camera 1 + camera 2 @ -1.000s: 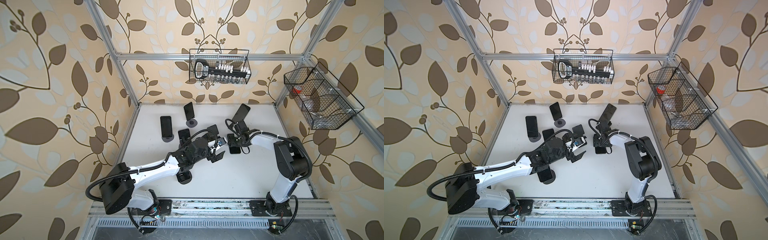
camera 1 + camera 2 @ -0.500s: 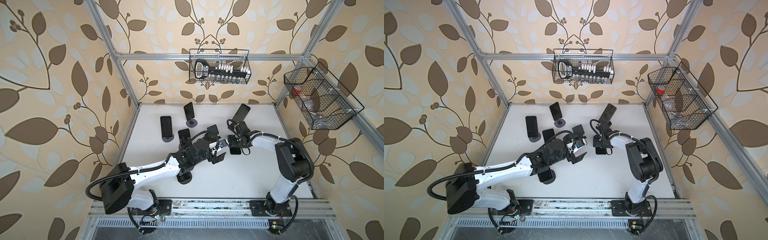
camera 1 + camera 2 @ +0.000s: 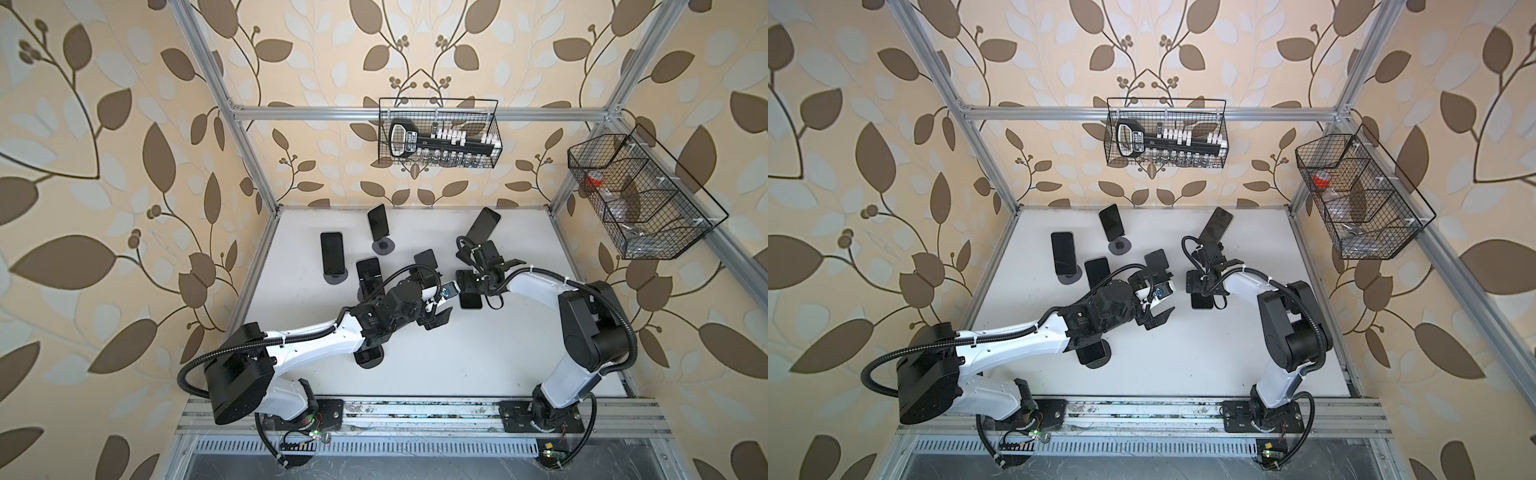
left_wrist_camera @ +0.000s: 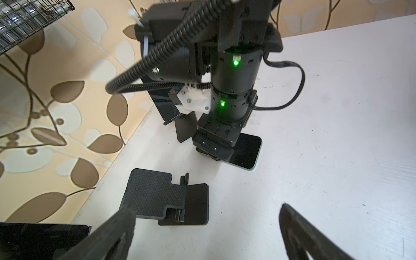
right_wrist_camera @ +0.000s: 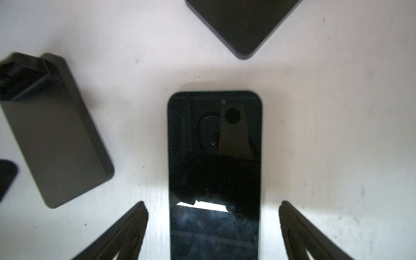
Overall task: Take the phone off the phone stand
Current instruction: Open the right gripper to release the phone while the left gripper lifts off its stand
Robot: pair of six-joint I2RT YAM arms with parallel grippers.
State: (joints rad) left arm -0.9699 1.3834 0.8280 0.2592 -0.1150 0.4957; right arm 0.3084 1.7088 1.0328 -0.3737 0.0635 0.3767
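Right wrist view: phone (image 5: 215, 157) flat on the white counter (image 5: 337, 135), screen up, off any stand, lying between the fingers and touching neither.
Right hand (image 5: 212, 203): spread, straddling the phone, gripping nothing.
Left hand (image 4: 206, 205): spread wide, empty, close to an empty stand (image 4: 157, 198) left of the phone.
Risk on lift-off: could drag or spin the phone if a finger (image 5: 126, 229) clips its edge on a skewed rise.
Risk on the far side: could topple the propped phone (image 3: 483, 224), tilted on its stand just beyond the right wrist, with a careless swing back.
Risk in the middle: could knock the two hands together, since they are near each other in both top views.
Risk to the stand: could be nudged aside by the left hand.
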